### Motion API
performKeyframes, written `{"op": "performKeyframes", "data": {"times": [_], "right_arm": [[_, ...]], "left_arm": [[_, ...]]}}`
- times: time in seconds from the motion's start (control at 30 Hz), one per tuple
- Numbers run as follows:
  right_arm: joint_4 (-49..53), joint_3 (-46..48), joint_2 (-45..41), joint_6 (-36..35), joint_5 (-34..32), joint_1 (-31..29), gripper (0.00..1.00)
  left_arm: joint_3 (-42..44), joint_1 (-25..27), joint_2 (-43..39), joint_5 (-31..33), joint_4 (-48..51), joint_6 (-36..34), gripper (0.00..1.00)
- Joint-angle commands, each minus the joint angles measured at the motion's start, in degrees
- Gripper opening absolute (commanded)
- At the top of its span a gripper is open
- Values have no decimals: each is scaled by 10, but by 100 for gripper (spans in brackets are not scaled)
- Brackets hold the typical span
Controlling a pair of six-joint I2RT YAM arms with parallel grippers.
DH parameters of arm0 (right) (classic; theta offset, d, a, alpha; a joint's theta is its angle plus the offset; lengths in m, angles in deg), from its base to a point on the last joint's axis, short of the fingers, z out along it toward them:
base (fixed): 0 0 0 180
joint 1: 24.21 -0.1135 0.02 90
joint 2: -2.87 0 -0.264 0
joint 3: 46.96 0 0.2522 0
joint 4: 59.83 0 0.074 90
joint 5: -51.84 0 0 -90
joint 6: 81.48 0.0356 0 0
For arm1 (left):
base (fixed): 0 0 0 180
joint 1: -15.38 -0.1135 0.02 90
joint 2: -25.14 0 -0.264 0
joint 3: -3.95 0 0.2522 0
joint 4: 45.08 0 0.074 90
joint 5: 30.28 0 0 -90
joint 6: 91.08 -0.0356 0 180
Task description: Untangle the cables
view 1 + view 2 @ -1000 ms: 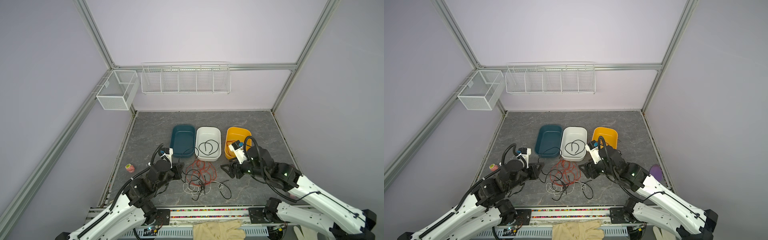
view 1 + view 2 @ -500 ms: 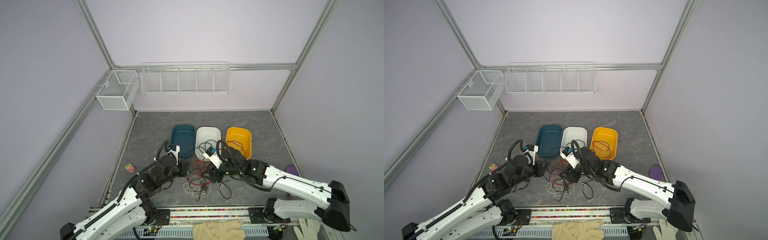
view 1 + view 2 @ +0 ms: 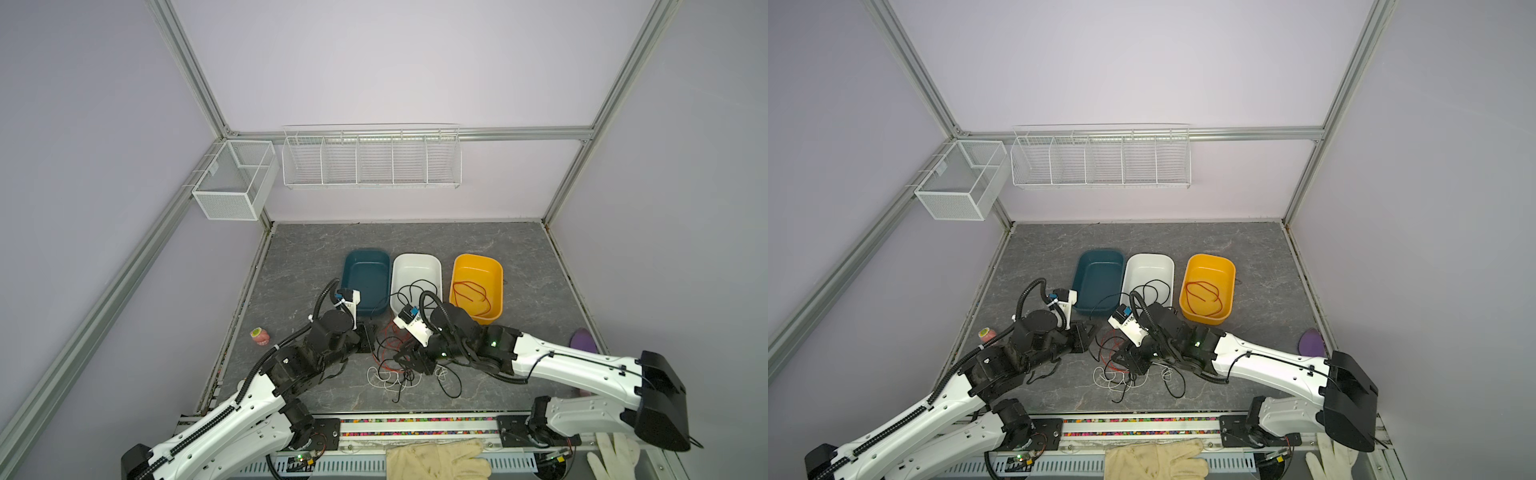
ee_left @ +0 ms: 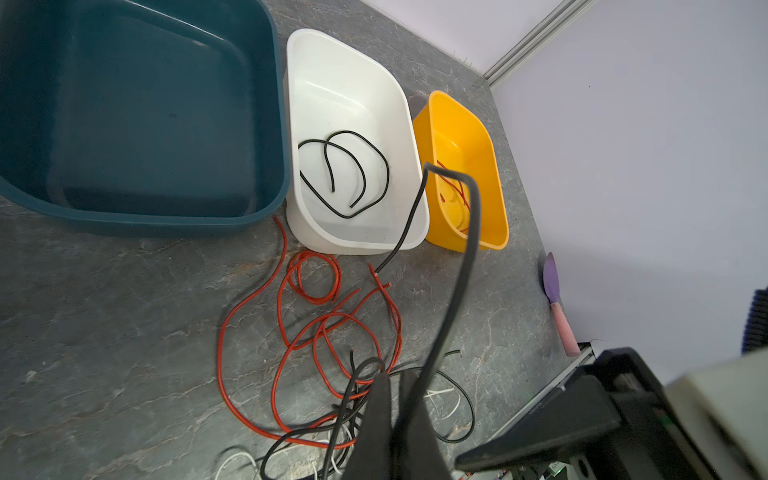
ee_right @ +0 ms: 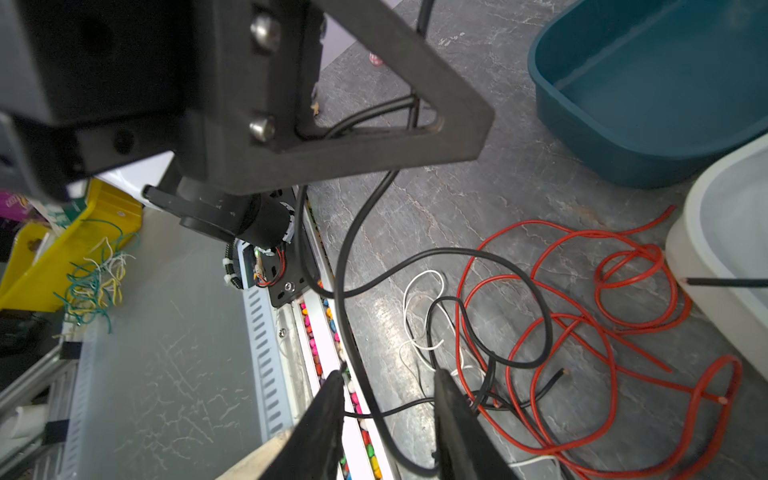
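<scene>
Left gripper: clamped on a black cable.
Right gripper: jaws parted; that cable seems to run between them, ungripped.
Tangle: partly hidden beneath it in both top views.

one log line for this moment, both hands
left hand: shut on black cable | right hand: open at tangle | tangle: red, black, white mixed

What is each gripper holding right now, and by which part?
The left gripper is shut on a thin black cable, pinched partway along its length, with the free end arching clear. The right gripper stands open, gripping nothing.
</scene>
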Motion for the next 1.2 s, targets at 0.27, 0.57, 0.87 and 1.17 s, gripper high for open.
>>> {"op": "performKeyframes", "data": {"times": [0.27, 0.57, 0.87, 1.17], "right_arm": [[43, 4, -41, -18, -88, -5, 7], [107, -20, -75, -22, -151, 33, 6], [155, -106, -139, -32, -132, 44, 6], [186, -192, -140, -37, -102, 44, 7]], "left_arm": [[19, -4, -9, 14, -9, -4, 16], [61, -4, -58, -10, -37, 8, 50], [151, -4, -62, -83, -165, 58, 53], [178, 30, -24, -107, -289, 65, 62]]}}
